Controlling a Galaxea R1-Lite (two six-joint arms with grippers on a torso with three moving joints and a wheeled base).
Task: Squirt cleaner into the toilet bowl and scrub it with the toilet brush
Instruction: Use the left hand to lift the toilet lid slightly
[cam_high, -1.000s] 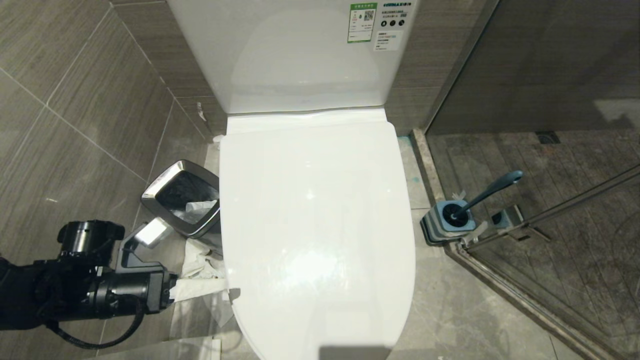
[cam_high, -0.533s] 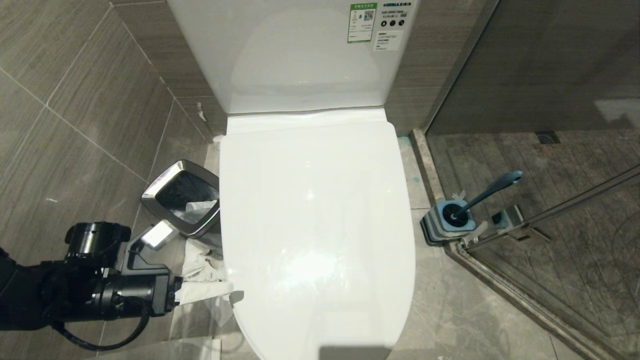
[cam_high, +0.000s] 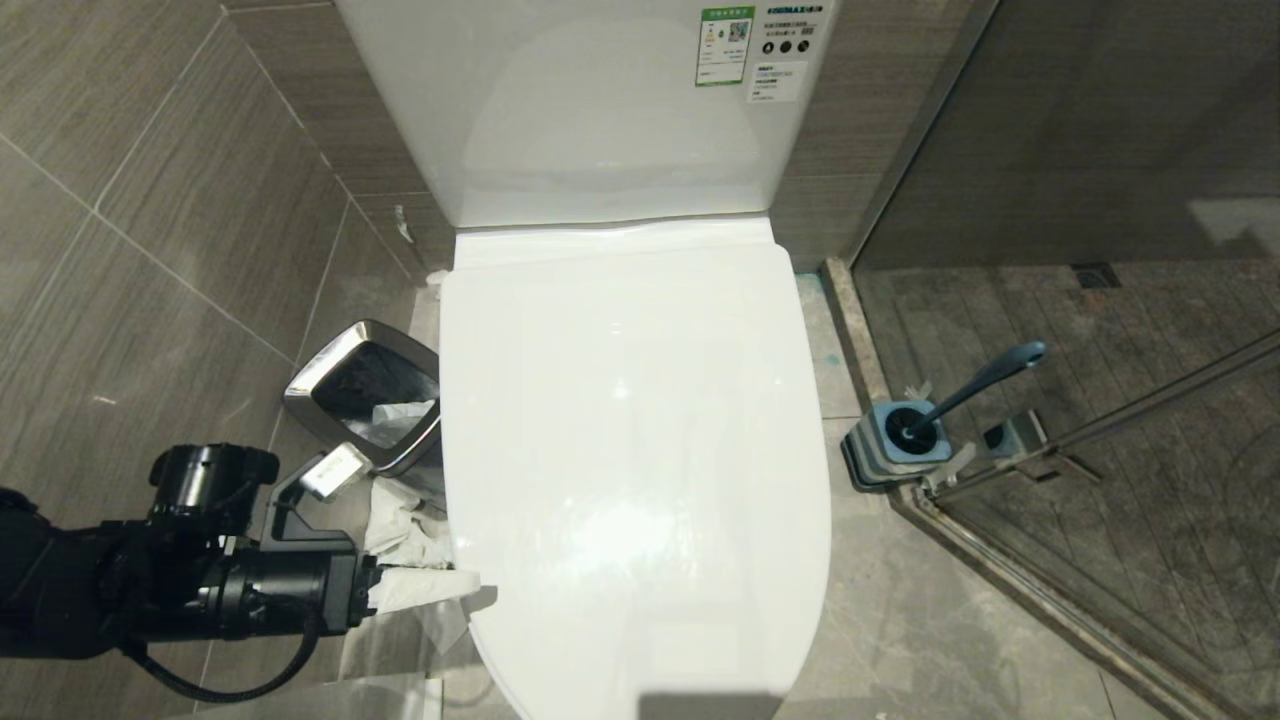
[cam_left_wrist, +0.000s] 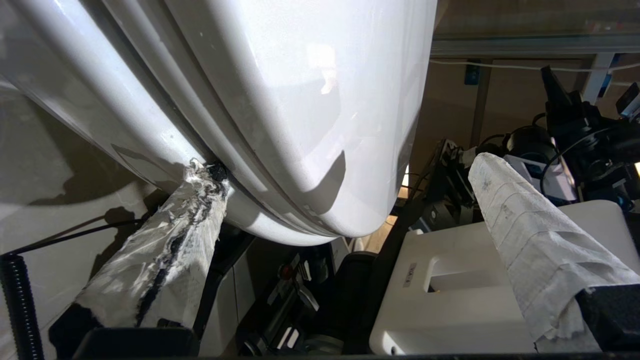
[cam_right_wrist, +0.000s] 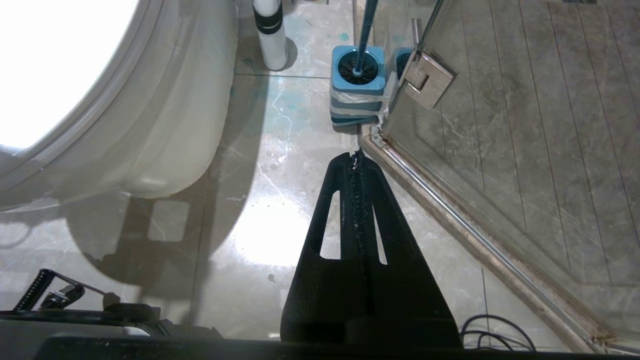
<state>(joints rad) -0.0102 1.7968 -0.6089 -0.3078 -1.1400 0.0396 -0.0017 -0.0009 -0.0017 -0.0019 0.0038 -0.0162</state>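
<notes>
The toilet bowl (cam_high: 640, 450) has its white lid down, so the basin is hidden. My left gripper (cam_high: 440, 590) is low at the toilet's left side. It is open, with white paper wrapped round both fingers. In the left wrist view the left gripper (cam_left_wrist: 347, 165) straddles the lid's rim, and one wrapped finger (cam_left_wrist: 170, 250) touches the seam under the lid. The toilet brush (cam_high: 985, 378) leans in its blue-topped holder (cam_high: 895, 445) on the floor to the right. My right gripper (cam_right_wrist: 355, 156) hangs shut and empty over the floor, just short of that holder (cam_right_wrist: 357, 85). The cleaner is out of view.
A chrome-rimmed waste bin (cam_high: 365, 405) with crumpled paper (cam_high: 400, 525) beside it stands left of the toilet, close to my left arm. A glass shower door and its metal rail (cam_high: 1010, 580) run along the right. A white tube with a dark band (cam_right_wrist: 268, 35) stands past the holder.
My left gripper has edged to the right, closer to the toilet's side, with its wrapped fingertip now at the lid's edge. Nothing else has moved.
</notes>
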